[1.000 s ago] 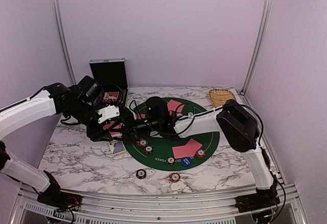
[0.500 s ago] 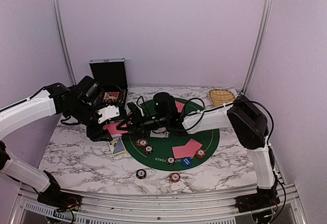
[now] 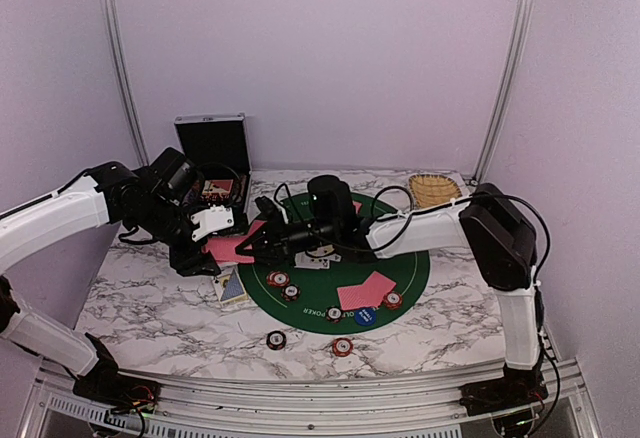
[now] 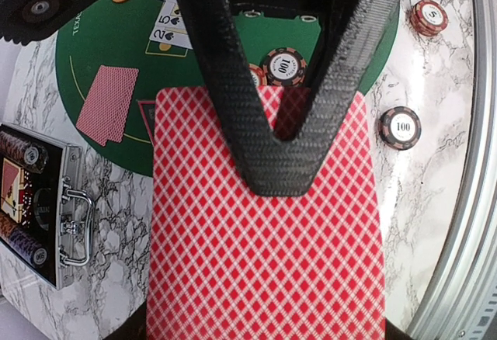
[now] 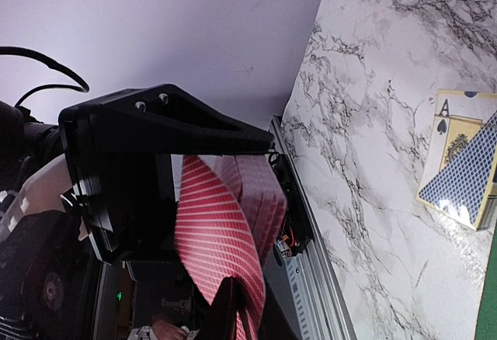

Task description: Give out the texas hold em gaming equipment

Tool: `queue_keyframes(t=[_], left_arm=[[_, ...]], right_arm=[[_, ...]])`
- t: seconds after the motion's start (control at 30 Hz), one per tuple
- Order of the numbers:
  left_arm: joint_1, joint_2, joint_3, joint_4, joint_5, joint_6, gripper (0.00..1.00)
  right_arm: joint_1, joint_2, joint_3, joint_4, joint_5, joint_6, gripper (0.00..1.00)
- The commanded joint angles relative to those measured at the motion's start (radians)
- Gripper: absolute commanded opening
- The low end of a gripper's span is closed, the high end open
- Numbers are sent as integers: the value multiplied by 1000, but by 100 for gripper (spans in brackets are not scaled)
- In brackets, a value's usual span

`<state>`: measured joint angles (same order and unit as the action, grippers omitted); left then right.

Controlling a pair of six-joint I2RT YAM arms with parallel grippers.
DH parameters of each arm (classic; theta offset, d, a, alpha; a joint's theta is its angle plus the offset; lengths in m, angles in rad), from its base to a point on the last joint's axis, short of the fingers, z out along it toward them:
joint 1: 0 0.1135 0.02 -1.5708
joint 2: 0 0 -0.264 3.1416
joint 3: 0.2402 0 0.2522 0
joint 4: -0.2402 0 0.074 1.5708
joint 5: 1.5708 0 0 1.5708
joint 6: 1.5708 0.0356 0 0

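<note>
peeling one card off the stack

the marble table (image 3: 150, 308) carries a round green mat (image 3: 410, 278), with the open black case (image 3: 212, 143) at the far left and the basket (image 3: 435, 190) at the far right. the two arms meet over the mat's left edge.

the left gripper (image 4: 276, 161) is clenched on the stack of cards (image 4: 264, 278), red backs showing, held off the table just left of the mat. the right gripper (image 3: 255, 241) sits nose to nose with it. in its own wrist view its jaws look nipped onto the edge of the top card (image 5: 217, 239), which fans away from the rest.

we judge the step in hand to be drawing that one card free to deal it. to do it well we would hold the left grip firm and level. we would slide the right gripper away along the card's own plane, towards the mat and not upward. that way the card neither bends nor drags a second one with it. the pinch is near an edge, so a slow pull suits it, with a check that only one card comes.

dealt cards (image 3: 367, 290) already lie near right on the mat, beside the blue button (image 3: 367, 314). chips (image 3: 341, 346) sit on and off the mat. we would carry the card above them.
</note>
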<state>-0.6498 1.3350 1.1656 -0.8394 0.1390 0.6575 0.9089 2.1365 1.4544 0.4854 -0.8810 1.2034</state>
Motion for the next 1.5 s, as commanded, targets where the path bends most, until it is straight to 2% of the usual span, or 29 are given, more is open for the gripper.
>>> queue_keyframes(t=[0.0,0.3,0.57,0.67,0.77,0.87,0.97,1.2,1.47], left_arm=[[0,-18,22,10,2,-1,0],[0,-18,22,10,-4,1,0],[1,-31,4,10,-12,7,0],[1,-36,-3,10,-13,10,0],[1,-39,-7,10,-17,13,0],[1,-46,-13,10,-15,14,0],[1,-48,-18,10,-13,14,0],[1,-44,-11,10,-5,13,0],[0,-51,-17,10,-8,8,0]], right_arm=[[-13,-61,-11,0,-1,1,6],[-35,-93,-42,47,-14,50,0],[-121,-189,-133,-90,-35,-42,0],[-167,-235,-168,-212,-45,-129,0],[-230,-271,-180,-423,-46,-274,0],[-301,-291,-159,-671,5,-483,0],[-359,-292,-118,-850,84,-636,0],[-397,-190,-28,-1027,211,-817,0],[-422,-23,122,-1101,281,-908,0]])
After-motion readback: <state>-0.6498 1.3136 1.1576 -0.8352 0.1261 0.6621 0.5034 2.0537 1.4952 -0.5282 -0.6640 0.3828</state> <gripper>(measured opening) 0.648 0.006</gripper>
